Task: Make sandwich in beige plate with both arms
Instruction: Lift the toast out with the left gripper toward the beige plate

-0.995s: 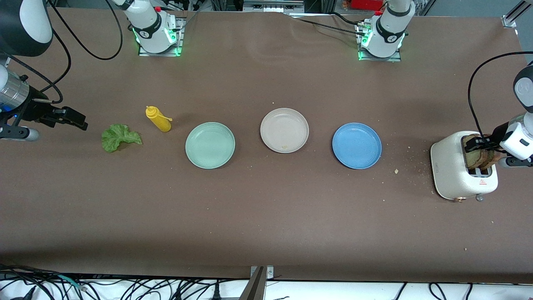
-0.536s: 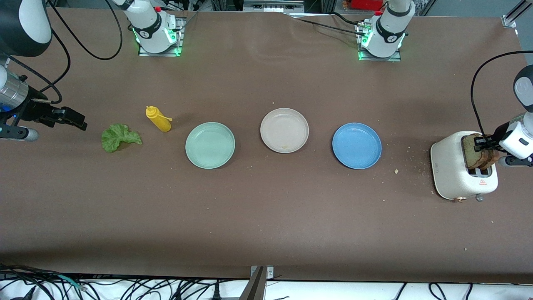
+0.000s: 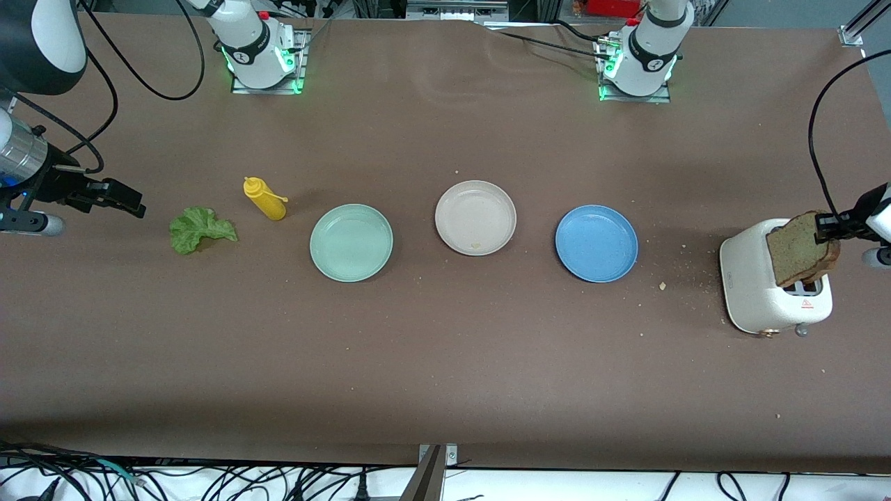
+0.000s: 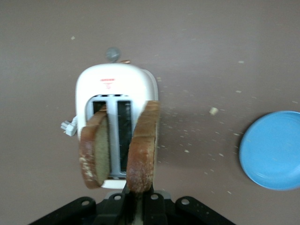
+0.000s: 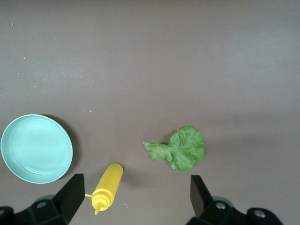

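Observation:
My left gripper (image 3: 830,227) is shut on a tan bread slice (image 3: 798,248) and holds it up over the white toaster (image 3: 754,285). In the left wrist view the held slice (image 4: 143,145) hangs from the gripper (image 4: 139,200), and a second slice (image 4: 96,151) stands in a slot of the toaster (image 4: 117,82). The beige plate (image 3: 475,218) is empty, mid-table. The green lettuce leaf (image 3: 200,229) lies toward the right arm's end and shows in the right wrist view (image 5: 180,147). My right gripper (image 3: 120,198) is open and empty, waiting beside the lettuce.
A mint green plate (image 3: 351,242) and a blue plate (image 3: 596,243) flank the beige plate. A yellow squeeze bottle (image 3: 265,198) lies between the lettuce and the mint green plate. Crumbs lie between the blue plate and the toaster.
My left gripper has risen and drawn the bread slice up out of the toaster slot. The right arm has not moved.

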`<state>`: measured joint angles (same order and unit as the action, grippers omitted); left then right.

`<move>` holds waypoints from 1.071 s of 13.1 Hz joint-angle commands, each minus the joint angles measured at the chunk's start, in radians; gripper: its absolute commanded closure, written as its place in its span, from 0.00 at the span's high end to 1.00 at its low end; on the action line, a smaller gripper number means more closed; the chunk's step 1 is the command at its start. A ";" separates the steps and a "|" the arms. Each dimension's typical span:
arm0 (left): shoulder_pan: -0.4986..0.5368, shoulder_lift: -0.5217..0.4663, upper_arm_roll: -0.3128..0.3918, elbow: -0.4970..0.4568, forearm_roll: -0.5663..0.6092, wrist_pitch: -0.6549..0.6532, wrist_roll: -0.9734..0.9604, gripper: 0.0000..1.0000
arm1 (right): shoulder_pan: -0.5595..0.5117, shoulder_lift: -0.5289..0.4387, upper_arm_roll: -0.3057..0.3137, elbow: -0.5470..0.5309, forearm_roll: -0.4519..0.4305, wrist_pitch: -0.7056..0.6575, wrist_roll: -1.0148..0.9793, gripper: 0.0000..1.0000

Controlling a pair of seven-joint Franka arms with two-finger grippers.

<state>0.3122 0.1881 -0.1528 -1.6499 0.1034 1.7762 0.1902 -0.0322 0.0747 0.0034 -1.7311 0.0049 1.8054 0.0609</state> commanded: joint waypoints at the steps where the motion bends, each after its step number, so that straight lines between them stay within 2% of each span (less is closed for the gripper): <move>1: -0.002 0.008 -0.118 0.068 0.024 -0.112 0.003 0.00 | -0.003 0.007 0.003 0.013 0.000 -0.014 0.001 1.00; 3: -0.004 0.017 -0.198 0.067 0.007 -0.154 0.005 0.00 | -0.003 0.007 0.003 0.013 0.000 -0.014 0.002 1.00; 5: -0.015 0.053 -0.260 0.061 -0.101 -0.196 -0.005 0.00 | -0.003 0.007 0.003 0.011 0.000 -0.021 0.002 1.00; 8: -0.114 0.140 -0.264 0.058 -0.264 -0.204 -0.087 0.00 | -0.003 0.008 0.003 0.013 0.001 -0.028 0.007 1.00; 12: -0.260 0.313 -0.264 0.065 -0.396 -0.193 -0.095 0.00 | -0.005 0.017 0.003 0.015 0.001 -0.028 0.005 1.00; 14: -0.312 0.365 -0.264 0.065 -0.448 -0.143 -0.095 0.00 | -0.003 0.017 0.003 0.016 0.001 -0.028 -0.010 1.00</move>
<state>0.0301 0.5020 -0.4212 -1.6182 -0.2874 1.6124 0.0979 -0.0321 0.0867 0.0035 -1.7313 0.0049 1.7928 0.0602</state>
